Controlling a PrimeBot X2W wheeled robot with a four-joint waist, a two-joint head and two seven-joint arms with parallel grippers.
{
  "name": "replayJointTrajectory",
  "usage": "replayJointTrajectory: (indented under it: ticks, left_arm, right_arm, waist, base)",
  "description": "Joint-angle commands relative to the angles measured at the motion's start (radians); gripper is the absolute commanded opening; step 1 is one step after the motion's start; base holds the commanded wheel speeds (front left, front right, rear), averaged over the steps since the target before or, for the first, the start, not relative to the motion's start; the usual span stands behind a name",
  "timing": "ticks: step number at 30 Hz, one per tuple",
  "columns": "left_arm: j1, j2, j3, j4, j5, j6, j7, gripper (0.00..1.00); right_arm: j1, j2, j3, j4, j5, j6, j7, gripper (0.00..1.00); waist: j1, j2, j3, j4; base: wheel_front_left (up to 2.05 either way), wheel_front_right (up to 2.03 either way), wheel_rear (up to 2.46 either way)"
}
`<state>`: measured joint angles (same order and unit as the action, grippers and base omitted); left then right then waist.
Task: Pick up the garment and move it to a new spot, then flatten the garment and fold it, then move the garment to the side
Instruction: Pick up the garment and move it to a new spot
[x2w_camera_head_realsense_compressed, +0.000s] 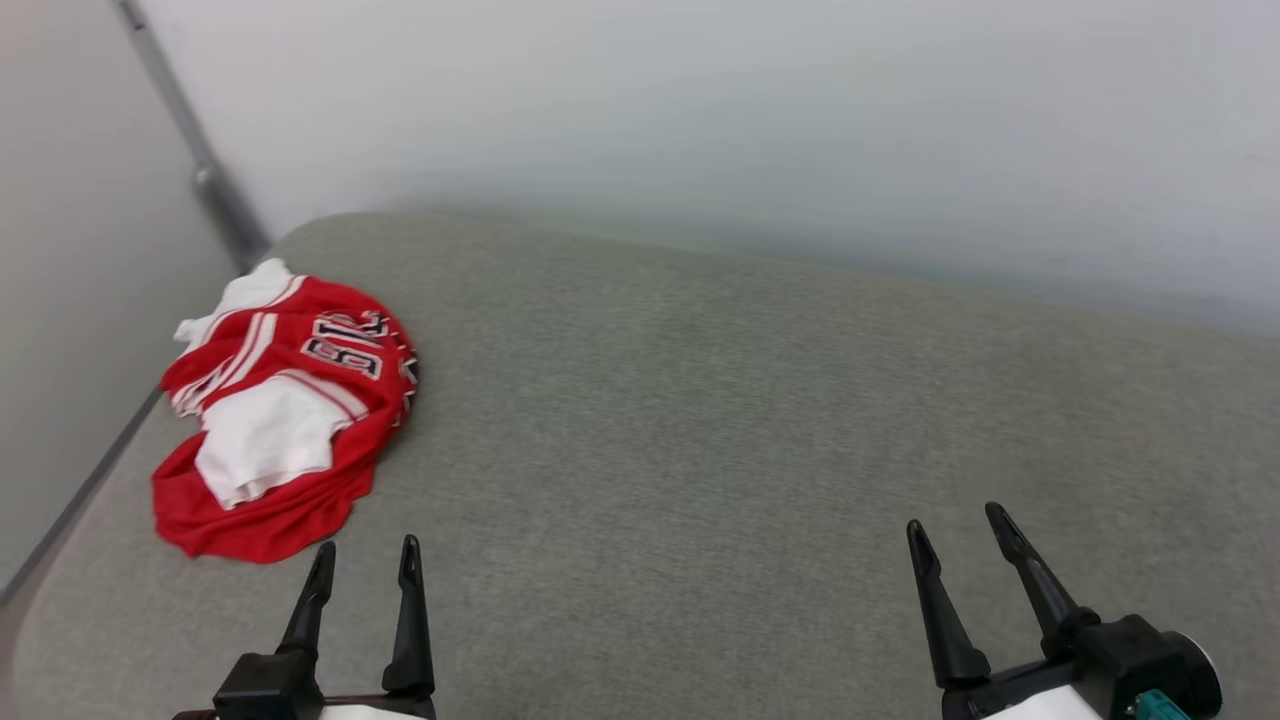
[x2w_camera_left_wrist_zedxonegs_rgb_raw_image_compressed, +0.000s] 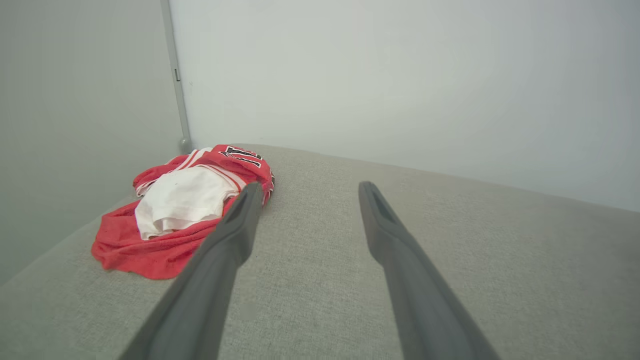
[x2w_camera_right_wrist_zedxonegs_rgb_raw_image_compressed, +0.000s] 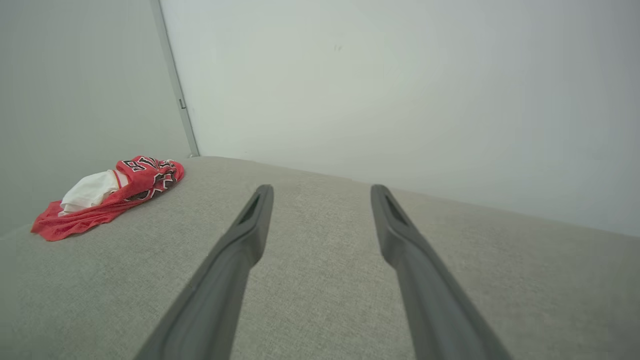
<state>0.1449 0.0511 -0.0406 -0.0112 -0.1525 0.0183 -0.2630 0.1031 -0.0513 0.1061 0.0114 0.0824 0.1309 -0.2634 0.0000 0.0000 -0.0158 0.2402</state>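
Observation:
The garment (x2w_camera_head_realsense_compressed: 285, 415) is a red jersey with white sleeves and black lettering, lying crumpled in a heap at the far left of the grey padded surface (x2w_camera_head_realsense_compressed: 700, 420). My left gripper (x2w_camera_head_realsense_compressed: 365, 550) stands open just in front of the heap's near edge, touching nothing. In the left wrist view the garment (x2w_camera_left_wrist_zedxonegs_rgb_raw_image_compressed: 185, 207) lies ahead and left of the left gripper (x2w_camera_left_wrist_zedxonegs_rgb_raw_image_compressed: 310, 189). My right gripper (x2w_camera_head_realsense_compressed: 960, 525) is open at the lower right, far from the cloth. The right wrist view shows the garment (x2w_camera_right_wrist_zedxonegs_rgb_raw_image_compressed: 112, 192) far to the left of the right gripper (x2w_camera_right_wrist_zedxonegs_rgb_raw_image_compressed: 321, 190).
White walls close in the surface behind and on the left, meeting at a corner with a grey metal strip (x2w_camera_head_realsense_compressed: 195, 160). The surface's left edge (x2w_camera_head_realsense_compressed: 80, 490) runs close beside the garment. Bare grey fabric stretches across the middle and right.

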Motion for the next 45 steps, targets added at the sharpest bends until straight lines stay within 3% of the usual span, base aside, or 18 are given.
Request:
replayJointTrajectory:
  ticks: [1, 17, 35, 41, 45]
  left_arm:
    - [0.001, -0.001, 0.006, -0.005, 0.006, -0.001, -0.003, 1.0]
    - [-0.004, -0.001, 0.005, -0.01, 0.008, -0.016, -0.003, 1.0]
    - [-0.026, -0.001, 0.036, -0.022, 0.004, -0.025, -0.003, 1.0]
    - [-0.11, 0.001, 0.101, 0.023, -0.019, -0.088, -0.003, 1.0]
    - [-0.225, 0.048, 0.14, 0.119, -0.058, -0.131, -0.003, 1.0]
  right_arm:
    - [-0.007, 0.002, 0.003, 0.003, 0.003, 0.0, -0.002, 1.0]
    - [-0.024, 0.002, 0.027, 0.011, 0.015, 0.0, -0.002, 1.0]
    - [-0.041, 0.002, 0.036, 0.007, -0.008, 0.0, -0.002, 1.0]
    - [-0.078, -0.002, 0.042, -0.016, -0.053, 0.0, -0.002, 1.0]
    - [-0.114, -0.022, 0.054, -0.038, -0.075, 0.0, -0.002, 1.0]
  waist:
    - [0.0, 0.0, 0.0, 0.056]
    - [0.0, 0.0, 0.001, 0.182]
    - [0.0, 0.0, 0.028, 0.172]
    - [0.0, 0.0, 0.123, 0.129]
    - [0.0, 0.0, 0.201, 0.098]
  base:
    - [0.0, 0.0, 0.0]
    - [0.0, 0.0, 0.0]
    - [0.0, 0.0, 0.0]
    - [0.0, 0.0, 0.0]
    - [0.0, 0.0, 0.0]
